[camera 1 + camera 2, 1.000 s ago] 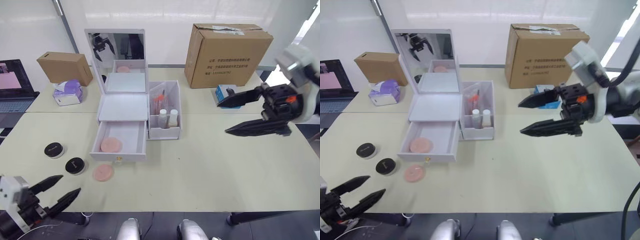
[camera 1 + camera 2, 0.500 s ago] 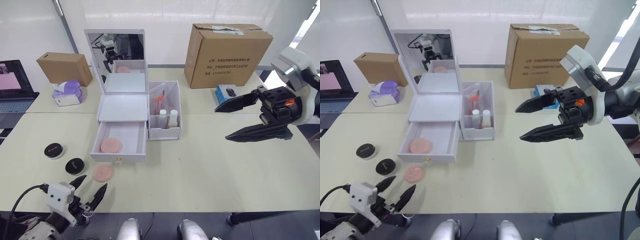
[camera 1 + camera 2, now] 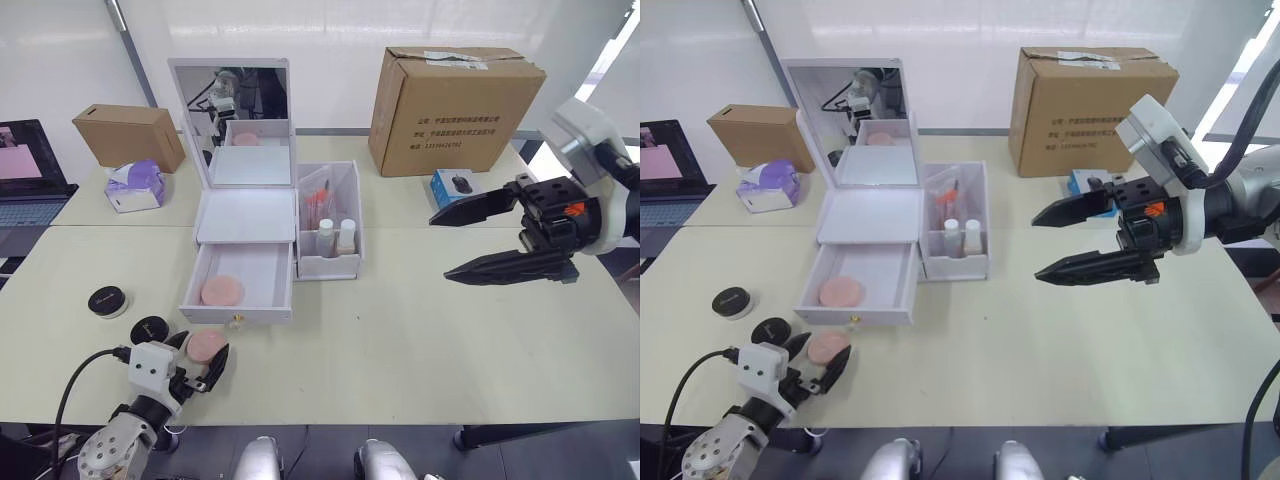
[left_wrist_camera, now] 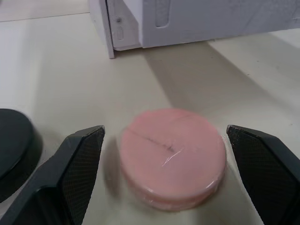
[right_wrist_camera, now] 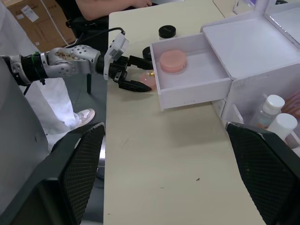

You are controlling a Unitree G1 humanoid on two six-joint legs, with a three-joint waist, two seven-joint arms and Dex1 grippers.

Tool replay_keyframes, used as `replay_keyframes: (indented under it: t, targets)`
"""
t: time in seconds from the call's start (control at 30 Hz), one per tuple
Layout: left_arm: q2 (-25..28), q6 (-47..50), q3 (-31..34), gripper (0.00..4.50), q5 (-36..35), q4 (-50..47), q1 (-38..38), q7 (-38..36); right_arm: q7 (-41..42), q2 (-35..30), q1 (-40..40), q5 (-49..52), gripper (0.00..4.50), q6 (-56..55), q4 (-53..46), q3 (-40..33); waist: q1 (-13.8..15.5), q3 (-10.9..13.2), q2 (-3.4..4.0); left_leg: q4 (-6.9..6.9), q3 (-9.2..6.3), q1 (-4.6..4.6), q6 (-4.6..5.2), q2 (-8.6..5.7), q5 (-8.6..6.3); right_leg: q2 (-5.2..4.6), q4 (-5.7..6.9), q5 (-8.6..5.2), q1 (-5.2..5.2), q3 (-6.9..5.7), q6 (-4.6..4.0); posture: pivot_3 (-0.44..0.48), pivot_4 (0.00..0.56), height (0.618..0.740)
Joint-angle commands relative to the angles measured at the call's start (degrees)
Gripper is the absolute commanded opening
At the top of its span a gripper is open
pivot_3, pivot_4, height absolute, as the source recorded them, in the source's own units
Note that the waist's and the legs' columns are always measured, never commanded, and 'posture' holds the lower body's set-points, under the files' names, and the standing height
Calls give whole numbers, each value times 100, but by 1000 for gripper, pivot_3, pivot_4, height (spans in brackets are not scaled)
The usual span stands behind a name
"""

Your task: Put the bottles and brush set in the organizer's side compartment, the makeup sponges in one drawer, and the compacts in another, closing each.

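A pale table [image 3: 420, 330] stands before a white wall [image 3: 330, 30], bearing cardboard boxes [image 3: 455, 95].

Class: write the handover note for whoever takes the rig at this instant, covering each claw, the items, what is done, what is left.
Left claw: open, straddling the loose sponge on the table, not gripping.
Right claw: open, in the air right of the organizer.
Done: bottles and brush set in the side bin; one sponge in the open lower drawer.
Left: drawer the loose sponge and close it; both compacts into the other drawer, close.
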Motion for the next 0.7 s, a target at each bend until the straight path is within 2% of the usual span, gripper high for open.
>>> replay_keyframes:
  t: [0.03,0.13,0.23,0.33,0.4,0.57,0.7]
  targets:
    - [98,18,-45,4485,-40,-56,-75,70,-101,-113,16,146,4500,111,-145,-302,1,0,0,0,0,-1,0,0,0,0,0,1,0,0,-2,0,150,740]
    - [196,51,-85,4485,-15,3,-90,31,-188,-102,58,204,4500,191,-229,-383,0,0,0,-1,0,0,0,0,0,0,0,1,0,-1,1,0,150,740]
    - [323,180,-12,3857,-142,105,-62,-26,-288,-83,72,272,4500,238,-279,-435,0,0,0,0,0,0,0,1,0,0,0,1,0,0,1,0,150,740]
    - [514,228,75,2965,-226,212,5,-156,-373,-63,89,325,4500,237,-307,-447,-2,-1,1,-2,0,1,-1,1,0,0,0,1,-1,-1,1,0,150,740]
    - [689,210,129,2939,-306,208,108,-318,-397,-39,104,319,4500,195,-304,-432,-5,-1,1,-2,0,2,-1,1,-1,0,0,1,-1,0,1,0,150,740]
    - [1112,563,806,2939,-1558,-360,537,-1014,-361,91,69,228,4500,24,-212,-338,-76,-1,5,-8,0,4,-1,4,-1,0,0,1,-1,2,-1,0,150,740]
    - [1757,1066,2149,2939,-2525,-419,1054,-1560,-330,203,69,154,4500,-80,-144,-291,-72,5,-6,-10,0,3,-1,12,-2,1,-1,0,-15,-8,-2,0,150,740]
